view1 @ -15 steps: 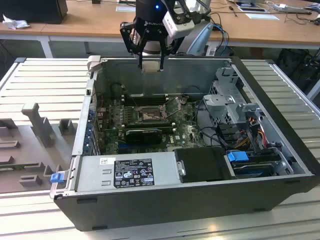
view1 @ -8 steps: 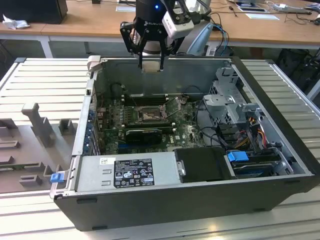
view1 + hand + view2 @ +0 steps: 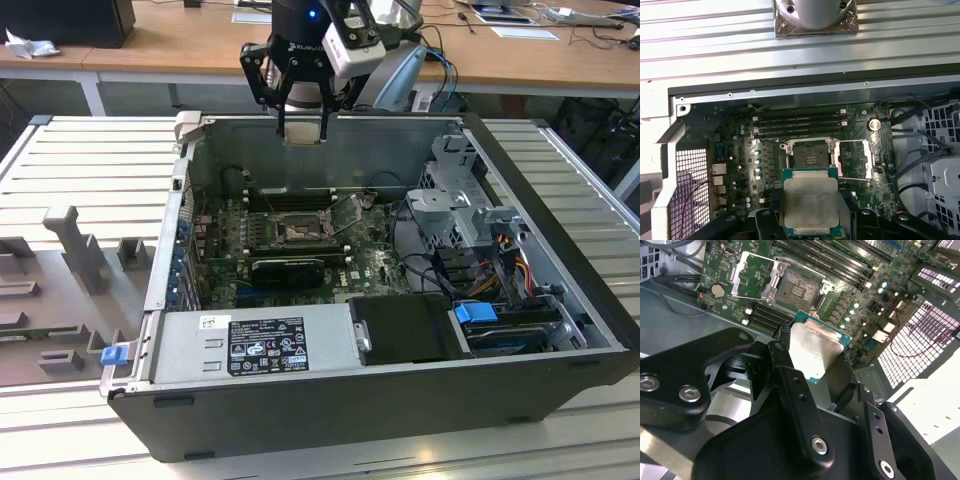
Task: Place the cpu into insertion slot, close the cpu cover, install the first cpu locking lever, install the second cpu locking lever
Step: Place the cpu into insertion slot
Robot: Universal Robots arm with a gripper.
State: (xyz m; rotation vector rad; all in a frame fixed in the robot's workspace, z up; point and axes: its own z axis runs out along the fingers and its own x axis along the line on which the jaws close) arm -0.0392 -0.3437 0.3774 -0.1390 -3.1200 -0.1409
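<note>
My gripper [image 3: 302, 125] hangs above the open computer case, over its back wall, and is shut on the cpu [image 3: 811, 202]. The chip is a silvery square on a green edge, pinched by its two sides in both wrist views [image 3: 812, 350]. Below it on the green board lies the insertion slot [image 3: 810, 153], a dark-framed square with a brownish pin field and nothing in it [image 3: 799, 290] [image 3: 298, 232]. The cpu cover [image 3: 854, 159] stands swung open beside the slot [image 3: 752, 272] [image 3: 345, 212].
Long black memory slots [image 3: 800, 122] run just behind the socket. A black graphics card [image 3: 285, 268] lies in front of it, with a power supply [image 3: 250, 345] along the case front. A metal drive cage [image 3: 460, 200] and cables fill the exterior view's right.
</note>
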